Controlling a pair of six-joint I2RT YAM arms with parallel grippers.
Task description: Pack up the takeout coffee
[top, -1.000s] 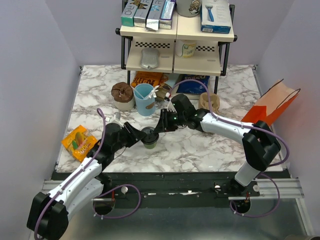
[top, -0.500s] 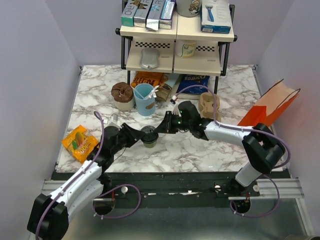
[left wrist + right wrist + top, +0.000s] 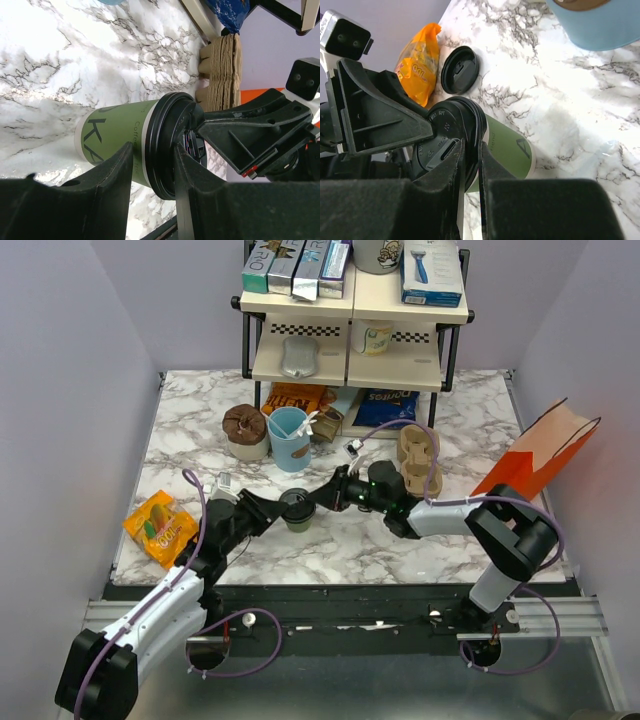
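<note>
Where the marble table (image 3: 180, 430) nears its front edge, the takeout coffee (image 3: 298, 521) stands upright between the two grippers, its long axis vertical, base on the marble and black lid (image 3: 296, 504) facing up. The right gripper (image 3: 470, 151) is clamped on the lid's rim. The left gripper (image 3: 152, 151) straddles that rim from the opposite side, though I cannot tell whether it squeezes.

Bright even light, soft shadows, blurred foregrounds.
</note>
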